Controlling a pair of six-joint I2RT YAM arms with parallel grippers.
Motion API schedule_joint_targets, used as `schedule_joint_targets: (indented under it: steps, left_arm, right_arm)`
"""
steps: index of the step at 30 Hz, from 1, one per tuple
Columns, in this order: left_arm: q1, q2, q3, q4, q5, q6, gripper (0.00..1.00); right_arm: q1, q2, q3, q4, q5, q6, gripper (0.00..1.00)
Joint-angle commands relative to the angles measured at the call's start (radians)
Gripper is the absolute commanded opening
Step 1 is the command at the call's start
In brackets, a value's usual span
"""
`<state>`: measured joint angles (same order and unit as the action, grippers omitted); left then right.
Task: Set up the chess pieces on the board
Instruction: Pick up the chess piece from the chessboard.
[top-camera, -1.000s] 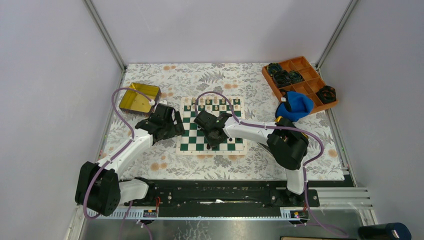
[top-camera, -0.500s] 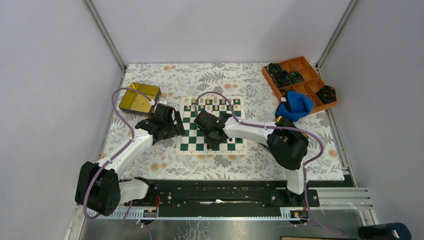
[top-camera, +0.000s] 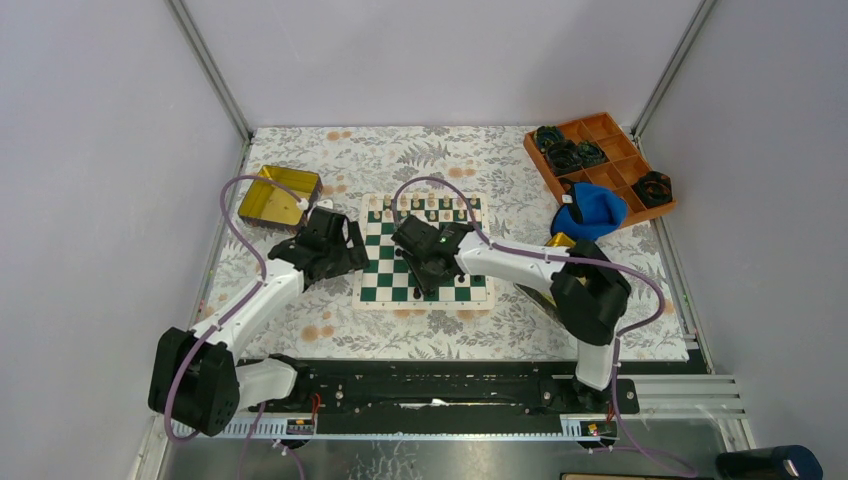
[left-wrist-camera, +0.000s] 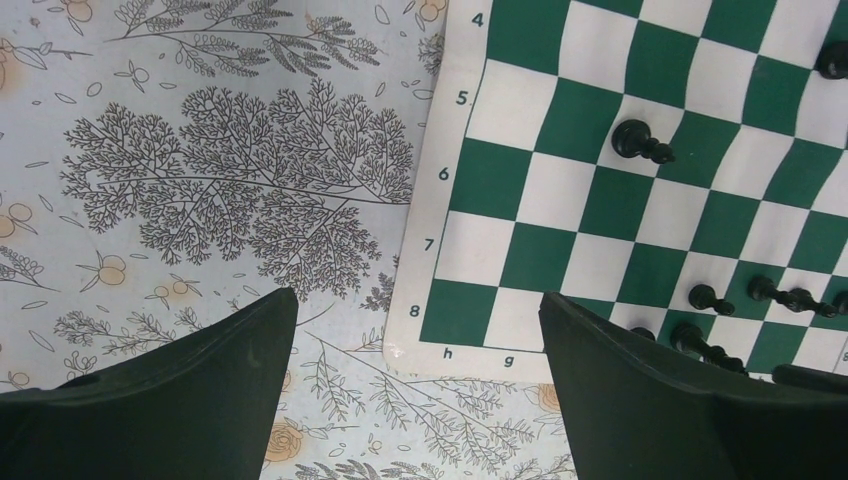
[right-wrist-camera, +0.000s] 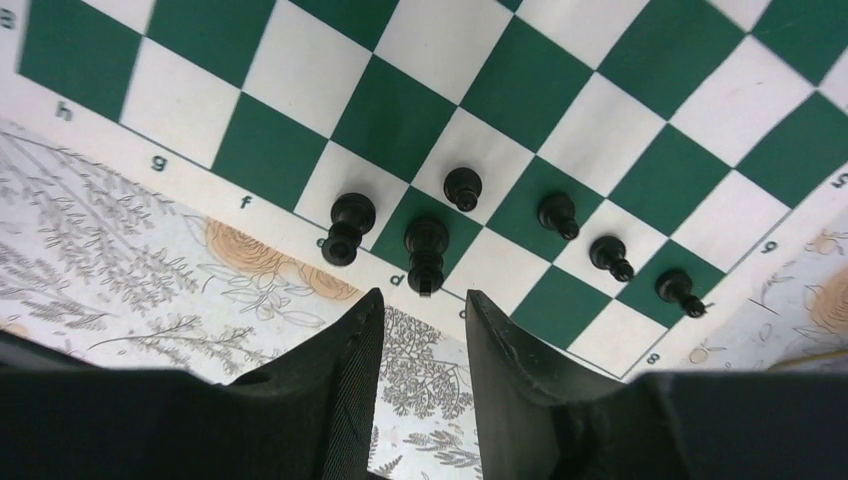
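Observation:
The green-and-white board (top-camera: 385, 282) lies mid-table, with cream chess pieces (top-camera: 425, 207) along its far row. My right gripper (right-wrist-camera: 422, 310) is open over the near edge, with only the floral cloth between its fingers. A black piece (right-wrist-camera: 425, 250) stands just beyond the fingertips on the edge row. Several more black pieces (right-wrist-camera: 558, 213) stand beside it. My left gripper (left-wrist-camera: 415, 305) is wide open and empty above the board's h8 corner (left-wrist-camera: 440, 330). One black piece (left-wrist-camera: 640, 140) stands alone a few squares in.
A gold tin (top-camera: 278, 195) sits at the back left. At the back right an orange compartment tray (top-camera: 600, 125) holds black rings (top-camera: 562, 152), with a blue cloth (top-camera: 590, 212) beside it. A floral cloth (top-camera: 330, 325) covers the table.
The right gripper's jaws have spread and let go of the black piece, which now stands free beyond the tips. The right arm's elbow has shifted right. The left arm has not moved.

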<state>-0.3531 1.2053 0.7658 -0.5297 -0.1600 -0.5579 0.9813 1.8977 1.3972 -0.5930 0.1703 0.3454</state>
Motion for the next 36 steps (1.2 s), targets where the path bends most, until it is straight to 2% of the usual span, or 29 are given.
schedule_joint_targets:
  steps: [1,9,16,20,23,28,32,36]
  left_arm:
    - [-0.006,-0.042,0.016,0.054,0.002,0.028,0.98]
    - [-0.016,0.048,0.124,0.052,0.016,0.045,0.94]
    - [-0.037,0.253,0.357,-0.047,0.018,0.072,0.93]
    - [-0.058,0.342,0.433,-0.055,0.070,0.049,0.93]
    - [-0.083,0.415,0.428,-0.051,0.081,0.007,0.91]
    - [-0.086,0.397,0.377,-0.008,0.074,-0.010,0.93]
    - [-0.086,0.359,0.402,-0.098,0.002,0.034,0.96]
    - [-0.089,0.347,0.479,-0.242,-0.086,0.083,0.98]
  right_arm:
    - [-0.006,-0.120,0.019,-0.030,0.055,0.000,0.43]
    - [-0.017,-0.200,0.076,-0.061,0.125,0.008,0.49]
    - [-0.081,-0.268,0.108,-0.004,0.162,0.015,0.53]
    - [-0.098,-0.237,0.135,0.039,0.174,0.012,0.53]
    - [-0.110,-0.221,0.121,0.124,0.191,0.010,0.53]
    - [-0.128,-0.248,0.019,0.363,0.156,0.002,0.54]
    - [-0.126,-0.284,-0.064,0.514,0.135,0.011,0.54]
    - [-0.121,-0.298,-0.097,0.562,0.132,0.014,0.54]
